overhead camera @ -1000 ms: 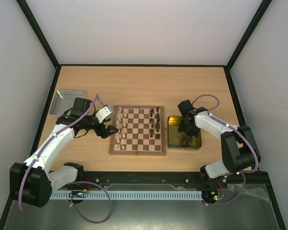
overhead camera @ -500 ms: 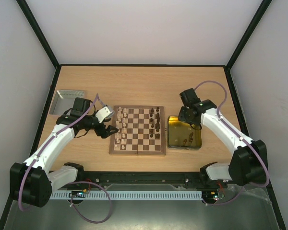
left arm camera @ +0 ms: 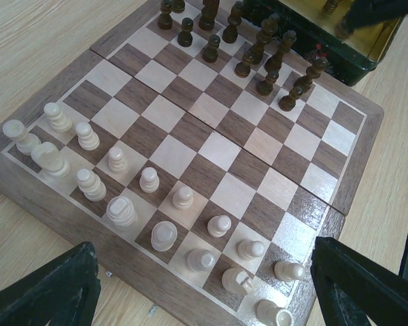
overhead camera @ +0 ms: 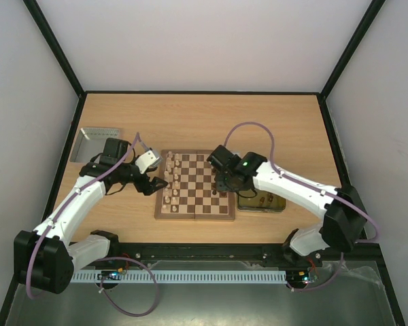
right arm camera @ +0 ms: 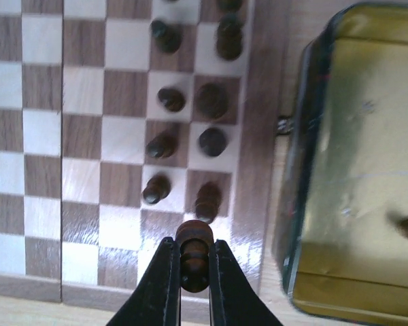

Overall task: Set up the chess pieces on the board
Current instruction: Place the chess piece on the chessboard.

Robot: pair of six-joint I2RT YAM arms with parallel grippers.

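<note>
— What's different from a second ago?

— The right arm (overhead camera: 289, 185) swings left. A second ago its gripper hangs low over the yellow tray (overhead camera: 277, 204). Half a second ago it is lifted at the tray's far edge. Now the right gripper (right arm camera: 193, 248) is above the board (overhead camera: 190, 212), at the near end of the dark rows.

— Carrying anything?

— A dark brown piece (right arm camera: 194, 268) sits pinched between its fingers; the earlier views are too small to show it.

— And the cable (overhead camera: 255, 129)?

— Its loop now arches over the table beyond the board's far right corner, further left than before.
</note>
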